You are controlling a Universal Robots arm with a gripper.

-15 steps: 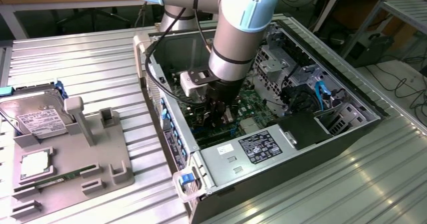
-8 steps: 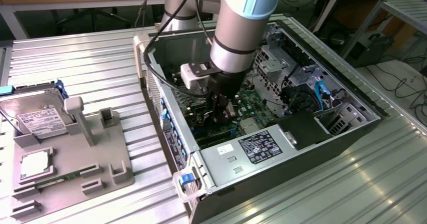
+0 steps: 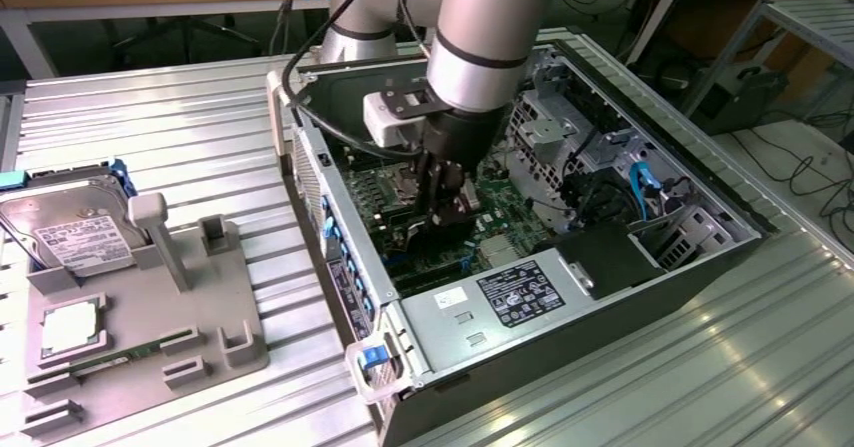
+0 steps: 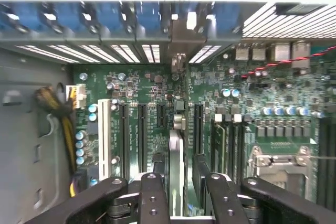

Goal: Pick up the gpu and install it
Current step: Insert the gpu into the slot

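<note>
1. Wrist view: my gripper is part open around the gpu, which stands edge-on at the motherboard inside the case.
2. To seat it well, I'd keep the card upright, line its edge with one slot and its bracket with the rear opening, then press evenly.
3. Count: one gpu, one arm, one hard drive on the tray outside.

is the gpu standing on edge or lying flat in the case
On edge. In the wrist view the gpu shows as a thin upright card between the gripper fingers, over the motherboard slots.
</note>
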